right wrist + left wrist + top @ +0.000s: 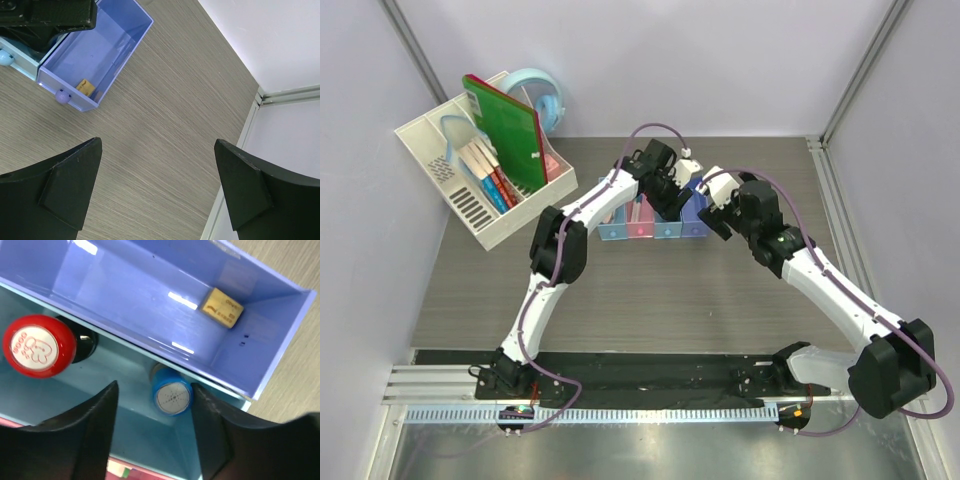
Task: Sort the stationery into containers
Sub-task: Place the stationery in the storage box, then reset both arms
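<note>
The four joined bins stand mid-table: light blue (613, 232), pink (640, 230), blue (668, 231), violet-blue (696, 228). My left gripper (677, 205) hangs open over the blue bin (125, 405). In the left wrist view the blue-grey cylinder (171, 396) stands in that bin between my fingertips, close to the right finger (220, 430). My left gripper (155, 407) holds nothing. The red-and-black cylinder (40, 346) stands in the same bin. The tiny orange block (222, 307) lies in the violet-blue bin (150, 295). My right gripper (157, 190) is open and empty over bare table right of the bins. Pens lie in the pink bin.
A white slotted desk organizer (470, 195) with a green book (505, 125) stands at the back left, light-blue headphones behind it. The enclosure wall and metal rail (250, 130) run close on the right.
</note>
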